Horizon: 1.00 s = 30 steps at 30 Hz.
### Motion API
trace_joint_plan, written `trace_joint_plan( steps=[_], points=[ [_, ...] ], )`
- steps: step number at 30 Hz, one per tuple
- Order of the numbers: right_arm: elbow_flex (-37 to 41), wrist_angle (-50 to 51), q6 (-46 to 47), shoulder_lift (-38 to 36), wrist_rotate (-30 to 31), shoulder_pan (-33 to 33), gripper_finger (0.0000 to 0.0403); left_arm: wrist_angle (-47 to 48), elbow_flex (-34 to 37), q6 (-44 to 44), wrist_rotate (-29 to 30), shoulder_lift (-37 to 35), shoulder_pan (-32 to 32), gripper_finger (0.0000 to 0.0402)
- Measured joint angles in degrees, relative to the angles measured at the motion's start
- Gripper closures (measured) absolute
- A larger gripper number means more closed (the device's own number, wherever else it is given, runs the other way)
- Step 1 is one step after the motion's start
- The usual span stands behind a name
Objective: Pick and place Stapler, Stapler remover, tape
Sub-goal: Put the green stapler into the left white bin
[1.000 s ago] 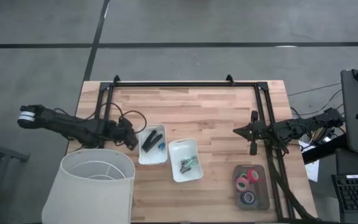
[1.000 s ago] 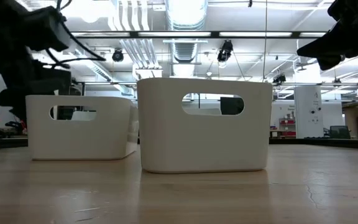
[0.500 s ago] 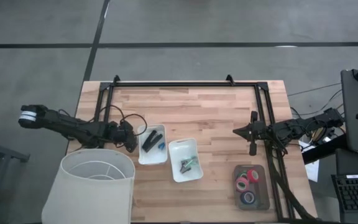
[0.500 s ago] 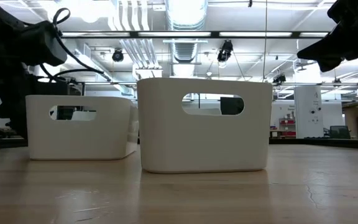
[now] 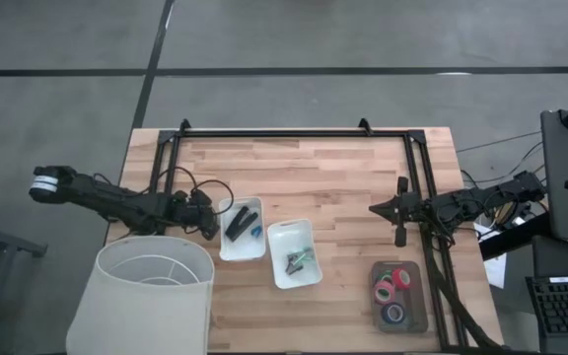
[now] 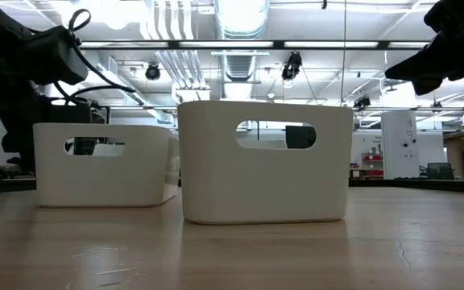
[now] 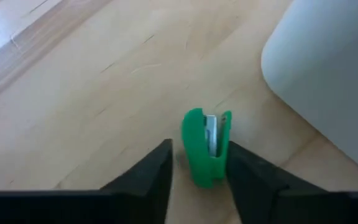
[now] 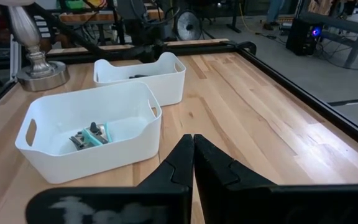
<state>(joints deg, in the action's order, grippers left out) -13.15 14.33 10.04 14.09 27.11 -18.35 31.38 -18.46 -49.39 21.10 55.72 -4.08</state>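
My left gripper (image 5: 208,222) hangs above the table just left of the left white tray (image 5: 227,247) and is closing on a small green stapler (image 7: 206,145) with a metal strip in its middle. The black stapler (image 5: 243,219) lies in that tray. The middle white tray (image 5: 282,266) holds small tools. The red (image 5: 392,285) and blue (image 5: 393,314) tape rolls lie in a dark tray (image 5: 420,296) at the near right. My right gripper (image 5: 399,210) is shut and empty, raised over the table's right side; it also shows in its wrist view (image 8: 193,149). My left gripper has the small green stapler between its two still-open fingers, one finger (image 7: 157,171) on each side of its near end (image 7: 207,177). The stapler sticks out past the fingertips, resting on the table.
A large white lampshade (image 5: 151,291) stands at the near left corner, its metal base (image 8: 39,71) beside the trays. A black frame (image 5: 294,133) runs along the table's far, left and right sides. Bare wood lies between the trays and the right rail.
My left gripper has gone down beside the left tray and shifted a little toward the table's near edge.
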Motion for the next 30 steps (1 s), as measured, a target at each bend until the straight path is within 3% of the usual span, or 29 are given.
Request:
trace_joint_plan(
  steps=[5,8,13,18,22,27,30],
  points=[
    [0.00,-0.05,0.02,0.00,0.00,0.02,0.0394,-0.02,0.00,0.21,0.73,0.00,0.00,0.0327],
    [0.00,-0.09,-0.04,0.00,0.00,0.02,0.0394,0.17,-0.28,2.39,0.85,-0.02,0.00,0.0353],
    [0.00,-0.09,-0.09,0.00,0.00,0.02,0.0394,1.61,-2.04,4.37,1.68,-0.28,0.00,0.0350],
    [0.00,-0.09,-0.13,0.00,0.00,0.02,0.0394,9.18,-6.79,4.33,3.50,-0.67,0.00,0.0323],
    [0.00,-0.07,-0.13,0.00,0.00,0.02,0.0394,15.59,-12.17,5.45,5.54,-0.76,-0.04,0.0341],
    [0.00,-0.04,-0.13,0.00,-0.01,0.00,0.0394,16.30,-18.13,7.97,6.93,-0.79,-0.28,0.0351],
    [0.07,0.01,-0.13,-0.02,-0.02,0.01,0.0394,15.25,-20.58,8.62,7.03,-0.79,-1.26,0.0336]
  ],
)
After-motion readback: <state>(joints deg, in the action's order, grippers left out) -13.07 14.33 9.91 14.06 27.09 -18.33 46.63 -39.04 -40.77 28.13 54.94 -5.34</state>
